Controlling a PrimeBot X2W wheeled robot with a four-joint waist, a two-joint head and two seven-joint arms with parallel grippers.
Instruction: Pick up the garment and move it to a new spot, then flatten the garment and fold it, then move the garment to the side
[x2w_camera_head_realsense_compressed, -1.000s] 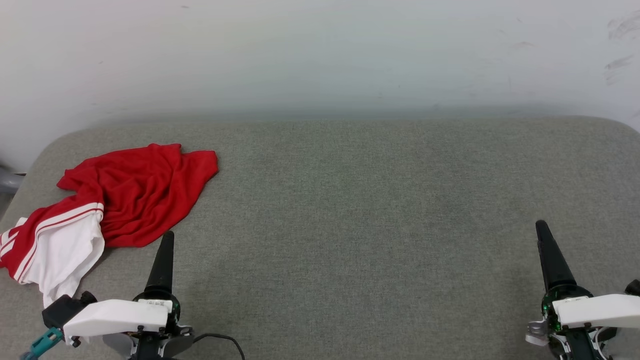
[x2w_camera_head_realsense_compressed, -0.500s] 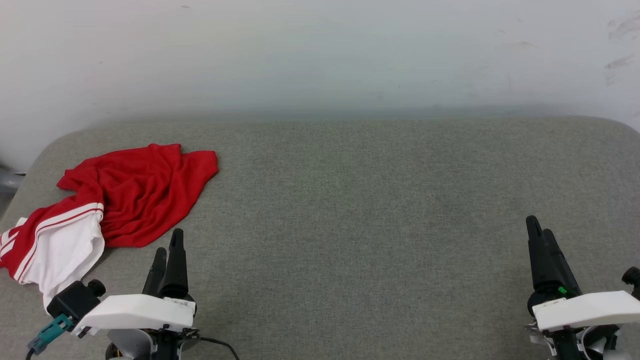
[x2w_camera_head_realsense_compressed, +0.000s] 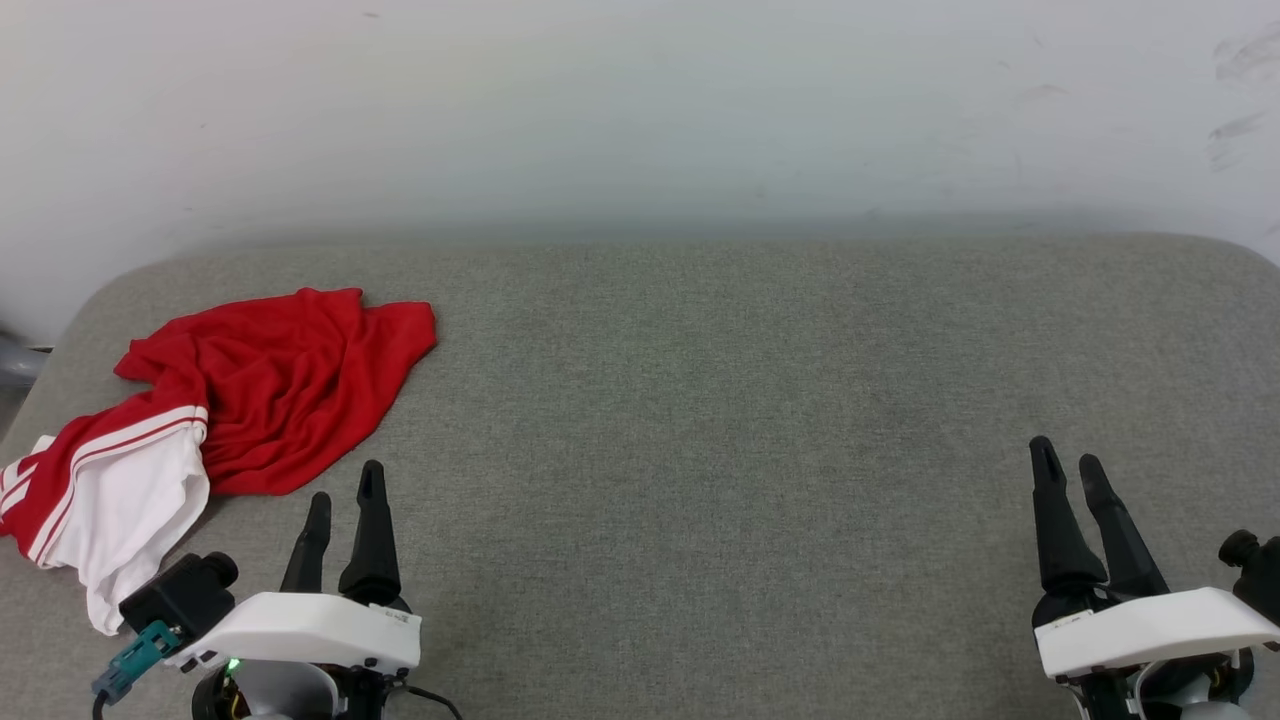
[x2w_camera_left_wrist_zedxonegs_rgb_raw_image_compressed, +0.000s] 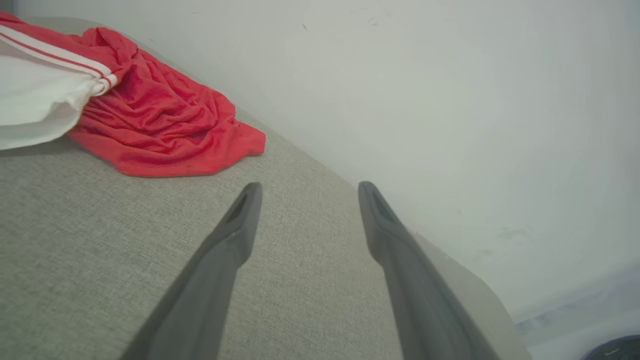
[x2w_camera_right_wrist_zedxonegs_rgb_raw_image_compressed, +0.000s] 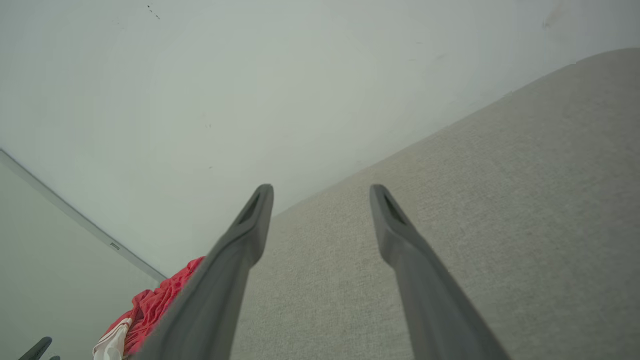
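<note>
The garment (x2w_camera_head_realsense_compressed: 250, 390) lies crumpled at the left end of the grey fabric surface (x2w_camera_head_realsense_compressed: 720, 400), red body toward the wall, white striped sleeve hanging toward the front left edge. In the left wrist view the garment (x2w_camera_left_wrist_zedxonegs_rgb_raw_image_compressed: 150, 120) sits at the upper left, apart from the fingers. My left gripper (x2w_camera_head_realsense_compressed: 345, 485) hovers open just right of and in front of the garment, holding nothing. At the front right, far from the cloth, my right gripper (x2w_camera_head_realsense_compressed: 1065, 462) is also open and empty. The right wrist view catches a bit of the garment (x2w_camera_right_wrist_zedxonegs_rgb_raw_image_compressed: 150, 310) at its lower left.
A pale wall (x2w_camera_head_realsense_compressed: 640, 110) rises directly behind the surface. The surface has rounded corners; its left edge drops off beside the garment, where a grey object (x2w_camera_head_realsense_compressed: 15, 360) shows. A wide stretch of bare fabric separates the two grippers.
Both grippers have rolled about their wrists, so their two fingers now show side by side instead of one behind the other. The left shifted slightly right, the right slightly left. The garment is unmoved.
</note>
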